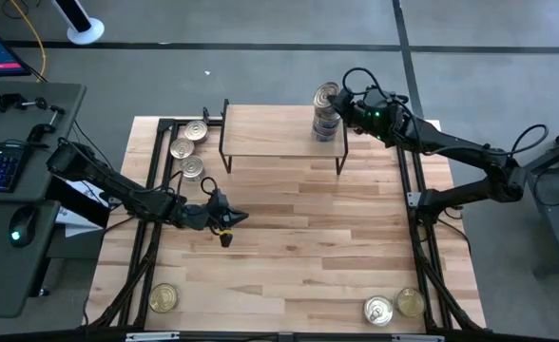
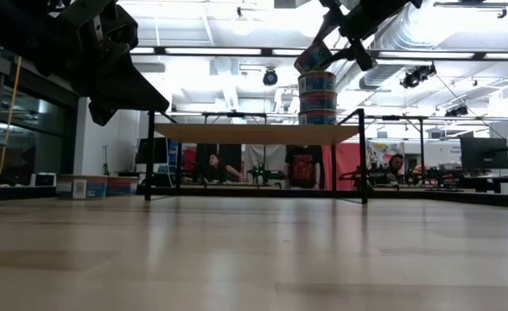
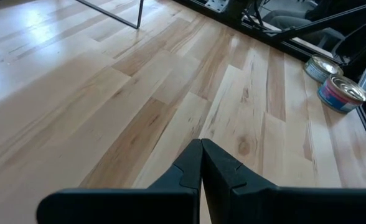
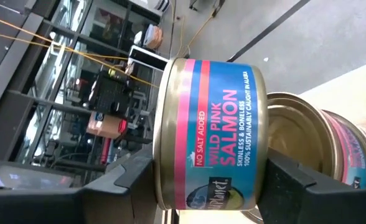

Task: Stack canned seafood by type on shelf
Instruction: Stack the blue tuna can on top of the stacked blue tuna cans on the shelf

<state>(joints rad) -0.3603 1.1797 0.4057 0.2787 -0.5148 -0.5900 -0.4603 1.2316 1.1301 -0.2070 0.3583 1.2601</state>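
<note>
The shelf [image 1: 279, 133] is a light-wood board on black wire legs at the table's far side. A stack of blue-and-pink tins [image 1: 327, 126] [image 2: 317, 99] stands on its right end. My right gripper [image 1: 339, 101] is shut on another salmon tin [image 4: 211, 137] [image 2: 314, 59], tilted just above that stack. My left gripper [image 1: 232, 220] [image 3: 201, 155] is shut on nothing and hovers over the bare table left of centre. Three loose tins [image 1: 189, 148] lie left of the shelf. Three more rest on the table near its near edge [image 1: 163, 298] [image 1: 394, 306]. My right gripper pinches the salmon tin between its two fingers [image 4: 124, 180] [image 4: 298, 183], one on each flat end, with the printed side wall [image 4: 220, 143] showing between them. The fingers come from the table's right, slanting down. The tin is tilted above the stack's top tin [image 4: 332, 143]; whether they touch, I cannot tell.
Black frame rails [image 1: 156, 190] run along the table's left and right sides. The middle of the plank tabletop [image 1: 308, 237] is bare. The shelf's left part [image 1: 260, 131] holds nothing. People sit at desks in the room beyond [image 2: 215, 168].
</note>
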